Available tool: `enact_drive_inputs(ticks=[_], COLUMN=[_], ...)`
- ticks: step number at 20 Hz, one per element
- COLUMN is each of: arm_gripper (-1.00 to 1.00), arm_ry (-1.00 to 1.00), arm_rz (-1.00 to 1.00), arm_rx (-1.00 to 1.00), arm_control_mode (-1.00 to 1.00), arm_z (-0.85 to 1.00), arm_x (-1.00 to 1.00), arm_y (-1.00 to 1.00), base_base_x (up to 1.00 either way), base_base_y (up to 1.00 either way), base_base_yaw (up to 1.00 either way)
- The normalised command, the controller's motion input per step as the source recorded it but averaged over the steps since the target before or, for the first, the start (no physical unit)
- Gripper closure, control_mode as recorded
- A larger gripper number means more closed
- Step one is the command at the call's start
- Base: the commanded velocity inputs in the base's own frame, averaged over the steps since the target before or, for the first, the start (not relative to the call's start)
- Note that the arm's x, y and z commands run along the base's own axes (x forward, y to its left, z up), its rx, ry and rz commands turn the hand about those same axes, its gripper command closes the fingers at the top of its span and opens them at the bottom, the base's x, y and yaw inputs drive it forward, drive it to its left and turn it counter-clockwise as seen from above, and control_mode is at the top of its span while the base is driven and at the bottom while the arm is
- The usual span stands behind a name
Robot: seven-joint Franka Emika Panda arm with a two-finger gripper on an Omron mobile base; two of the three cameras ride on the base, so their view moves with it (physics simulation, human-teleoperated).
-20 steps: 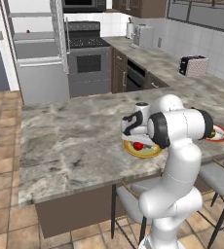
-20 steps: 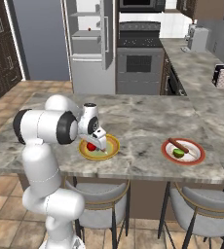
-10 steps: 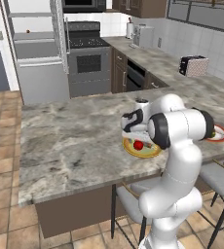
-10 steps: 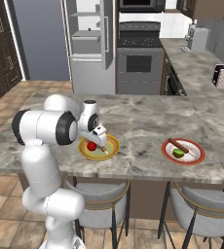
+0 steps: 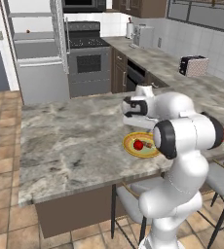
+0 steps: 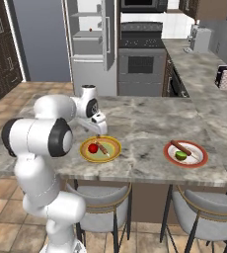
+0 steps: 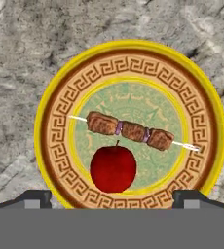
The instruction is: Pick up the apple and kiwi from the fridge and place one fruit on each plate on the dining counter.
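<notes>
The red apple point(image 7: 113, 168) lies on the yellow plate point(image 7: 41, 141) beside a meat skewer point(image 7: 131, 130), on the dining counter point(image 6: 145, 118). My gripper point(image 7: 113, 199) hangs just above the apple, open, its fingertips point(image 7: 36, 197) wide to either side and touching nothing. From the base, the gripper point(image 6: 99, 131) points down over the apple point(image 6: 93, 147) and the yellow plate point(image 6: 116, 148). The green kiwi point(image 6: 181, 155) rests on the red-rimmed plate point(image 6: 203, 157) further right. The fridge point(image 6: 88, 44) stands open at the back. In the left base view the apple point(image 5: 138, 144) sits below the gripper point(image 5: 133, 117).
A small orange-brown ball point(image 6: 90, 30) sits on a fridge shelf. Two stools point(image 6: 98, 202) stand under the counter's near edge. A toaster point(image 5: 194, 65) is on the side counter, and the stove point(image 5: 87, 58) is next to the fridge point(image 5: 36, 48).
The jaws have opened wide and let go of the apple, which stays on the yellow plate. The hand has risen slightly above it.
</notes>
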Motion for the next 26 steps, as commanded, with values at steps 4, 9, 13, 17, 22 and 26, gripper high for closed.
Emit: enact_drive_inputs(ticks=[4, 9, 13, 17, 22, 26], arm_gripper=[-1.00, -1.00, -1.00, -1.00, -1.00, -1.00], arm_ry=[-0.01, -0.11, -0.06, -0.01, 0.00, 0.02], arm_rz=[0.04, 0.10, 0.20, 0.29, 0.34, 0.26], arm_rx=[0.06, 0.07, 0.00, 0.00, -0.02, -0.15], arm_control_mode=[-1.00, -1.00, -1.00, -1.00, -1.00, -1.00], arm_z=[0.60, 0.63, 0.48, 0.42, 0.29, 0.03], arm_x=[-0.89, -1.00, -1.00, -1.00, -1.00, -0.79], arm_y=[0.07, 0.00, 0.02, 0.12, 0.47, 0.64], base_base_x=[0.00, 0.00, 0.00, 0.00, 0.00, 0.00], base_base_y=[0.00, 0.00, 0.00, 0.00, 0.00, 0.00], base_base_yaw=[0.00, 0.00, 0.00, 0.00, 0.00, 0.00])
